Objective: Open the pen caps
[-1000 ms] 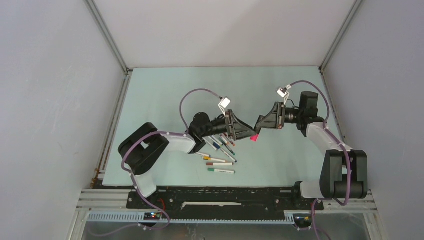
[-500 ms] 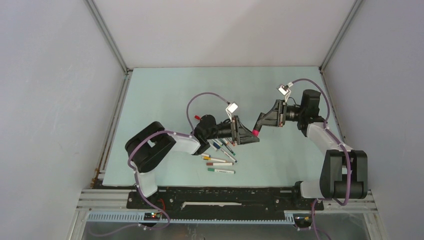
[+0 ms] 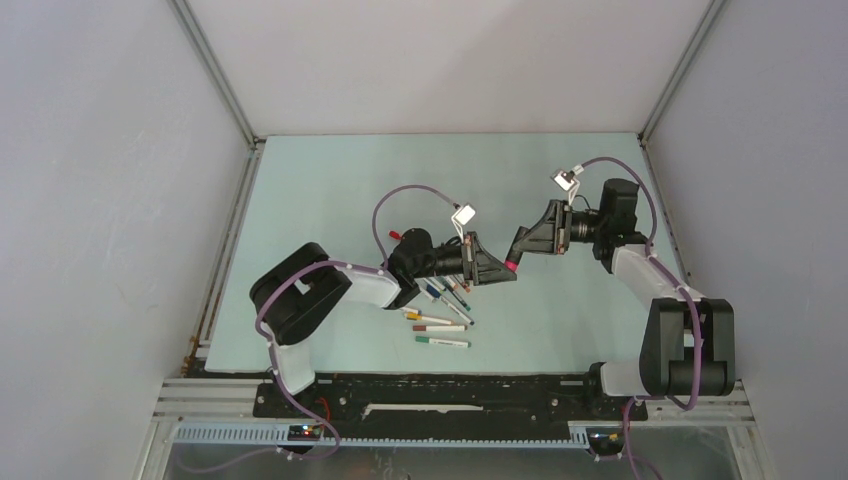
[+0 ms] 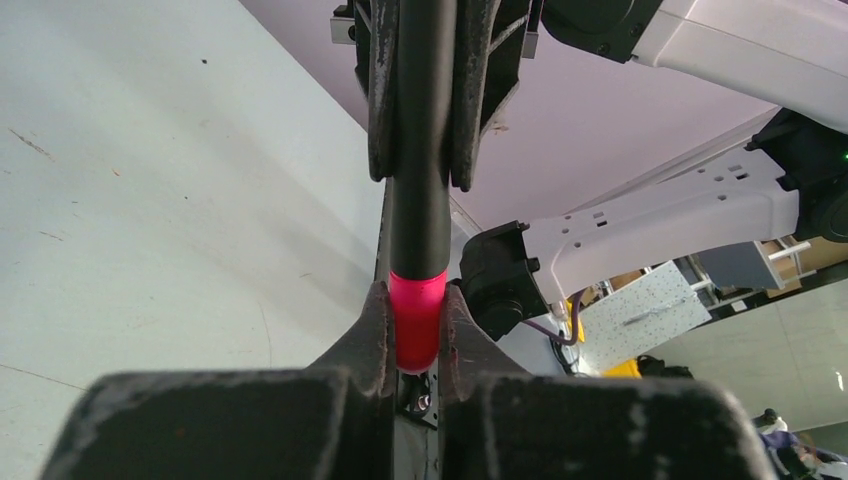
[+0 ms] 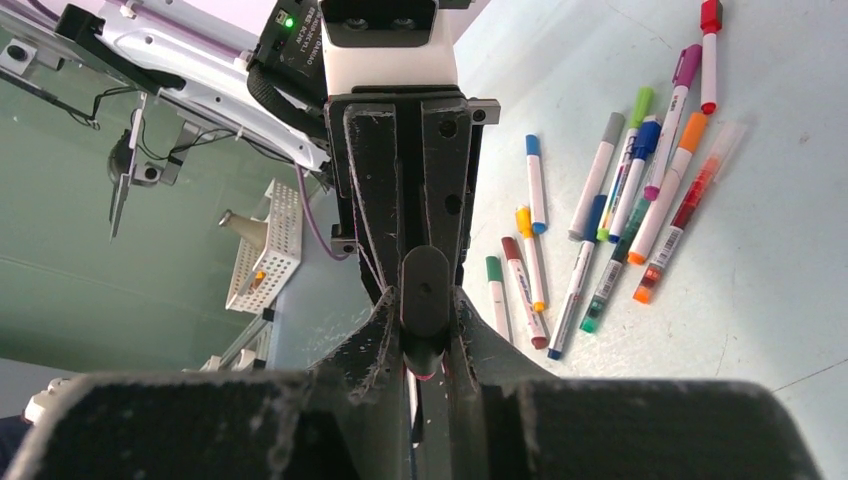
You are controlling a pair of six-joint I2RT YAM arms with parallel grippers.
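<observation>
Fat bright-pink plastic cap (image 4: 417, 300) clenched in left gripper (image 4: 416, 325) | thick black highlighter barrel (image 4: 421, 200) clenched in right gripper (image 5: 425, 322) | held mid-air, centre of overhead view | long axis ran gripper to gripper, so the pull likely lay straight apart.

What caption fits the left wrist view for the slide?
Left tool clamps the pink highlighter cap, right tool grips the black barrel; cap not yet off.

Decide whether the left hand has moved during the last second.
Yes. The left hand shifted rightward relative to the loose pens, closing on the pink cap of the highlighter.
</observation>
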